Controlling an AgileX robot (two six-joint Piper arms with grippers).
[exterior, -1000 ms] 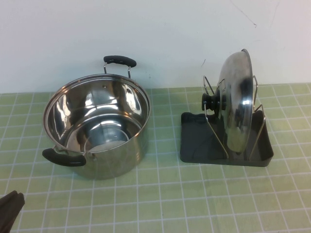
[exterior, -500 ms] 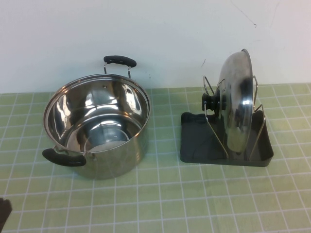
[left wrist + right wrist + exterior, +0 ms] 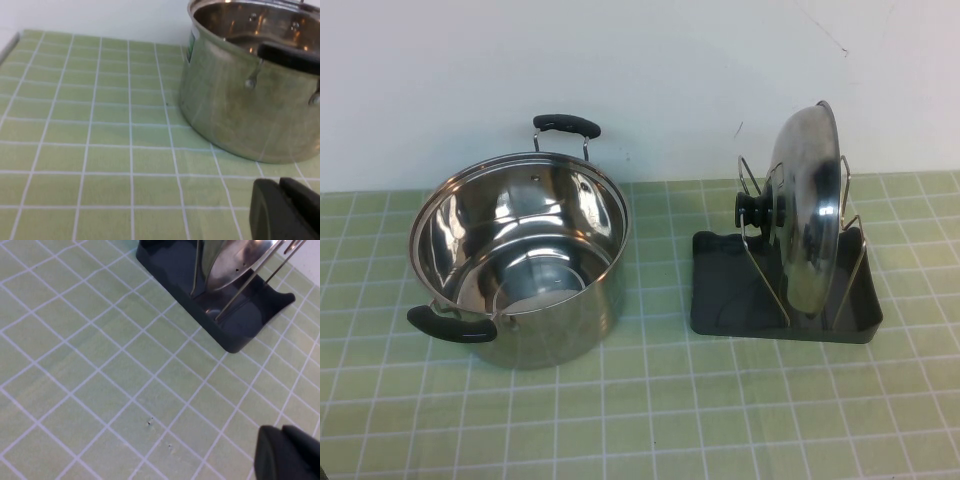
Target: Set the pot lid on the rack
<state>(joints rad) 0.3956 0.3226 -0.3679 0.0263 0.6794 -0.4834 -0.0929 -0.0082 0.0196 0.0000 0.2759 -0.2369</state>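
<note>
The shiny steel pot lid (image 3: 807, 215) stands on edge in the silver wire loops of the dark grey rack (image 3: 725, 290) at the right of the table, its black knob (image 3: 754, 210) facing left. Part of the lid (image 3: 235, 262) and the rack (image 3: 250, 320) also show in the right wrist view. My left gripper (image 3: 280, 192) is shut and empty, low over the green mat on the near side of the pot (image 3: 250, 95). My right gripper (image 3: 282, 437) is shut and empty too, over the mat some way from the rack. Neither gripper appears in the high view.
A deep steel pot (image 3: 520, 255) with two black handles stands open at the left of the table, apart from the rack. A green checked mat (image 3: 650, 410) covers the table up to a white wall behind.
The dark tip of my left arm at the lower left corner of the high view has drawn back out of that view. Pot, lid and rack have not moved.
</note>
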